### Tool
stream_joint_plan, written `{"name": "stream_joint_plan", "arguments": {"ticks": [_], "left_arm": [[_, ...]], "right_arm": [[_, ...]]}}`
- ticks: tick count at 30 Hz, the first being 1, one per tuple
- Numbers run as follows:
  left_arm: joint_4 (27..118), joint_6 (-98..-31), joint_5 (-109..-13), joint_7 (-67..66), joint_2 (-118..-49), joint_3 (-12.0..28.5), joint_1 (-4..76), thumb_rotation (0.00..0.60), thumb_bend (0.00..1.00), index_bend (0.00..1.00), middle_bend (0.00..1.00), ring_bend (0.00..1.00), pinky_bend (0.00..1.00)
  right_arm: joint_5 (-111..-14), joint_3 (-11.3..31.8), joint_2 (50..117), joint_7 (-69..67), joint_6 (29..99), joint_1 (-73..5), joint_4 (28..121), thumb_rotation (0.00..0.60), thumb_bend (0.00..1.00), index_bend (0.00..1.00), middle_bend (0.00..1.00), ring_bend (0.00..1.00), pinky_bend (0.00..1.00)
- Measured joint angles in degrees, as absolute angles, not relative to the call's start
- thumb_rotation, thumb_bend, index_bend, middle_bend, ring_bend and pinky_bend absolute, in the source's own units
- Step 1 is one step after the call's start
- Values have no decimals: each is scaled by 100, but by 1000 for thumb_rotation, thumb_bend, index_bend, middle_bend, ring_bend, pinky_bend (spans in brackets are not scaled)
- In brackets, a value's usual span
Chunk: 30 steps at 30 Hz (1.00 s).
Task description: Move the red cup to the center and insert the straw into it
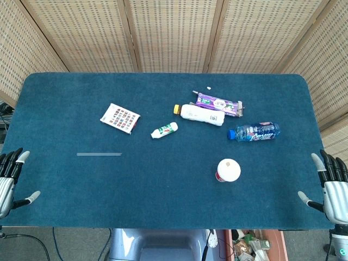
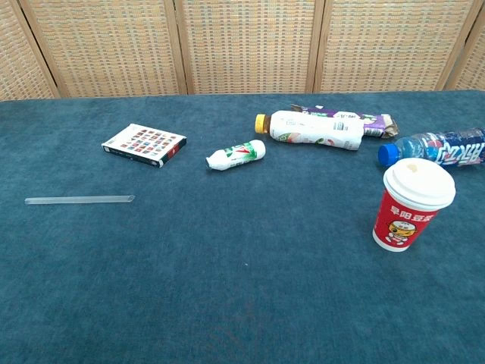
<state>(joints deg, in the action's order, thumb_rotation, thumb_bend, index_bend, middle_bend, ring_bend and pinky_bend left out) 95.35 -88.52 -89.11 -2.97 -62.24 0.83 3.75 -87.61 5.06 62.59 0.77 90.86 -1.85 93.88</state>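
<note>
Red cup (image 1: 228,171) stands upright right of centre, nearer the right hand (image 1: 333,190); straw (image 1: 99,154) lies flat on the surface with its long axis left-right, nearer the left hand (image 1: 10,182); both hands' fingers apart, holding nothing, at the edges.

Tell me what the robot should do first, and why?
Probably reach the right hand toward the red cup and grip it. The cup stands upright on the robot's right side of the table, not at the center, and both hands hang empty at the near edge with fingers apart. The straw lies flat over by the left hand and can wait until the cup is moved.
</note>
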Motion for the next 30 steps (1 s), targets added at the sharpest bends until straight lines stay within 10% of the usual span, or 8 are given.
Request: {"name": "stream_joint_plan", "arguments": {"ticks": [14,30], "left_arm": [[9434,-8897,-8916,-125,-6220,146,378,600,126,0,0,0,0],[9370,-8484,-8642,-106,-6260,238,567,600,126,0,0,0,0]], "right_arm": [[-9044,362,6052,-168,8589,-422,9563,600,0,0,0,0,0],[-9846,207,5753,-1077,6312,-2223,9541,600,0,0,0,0,0]]}}
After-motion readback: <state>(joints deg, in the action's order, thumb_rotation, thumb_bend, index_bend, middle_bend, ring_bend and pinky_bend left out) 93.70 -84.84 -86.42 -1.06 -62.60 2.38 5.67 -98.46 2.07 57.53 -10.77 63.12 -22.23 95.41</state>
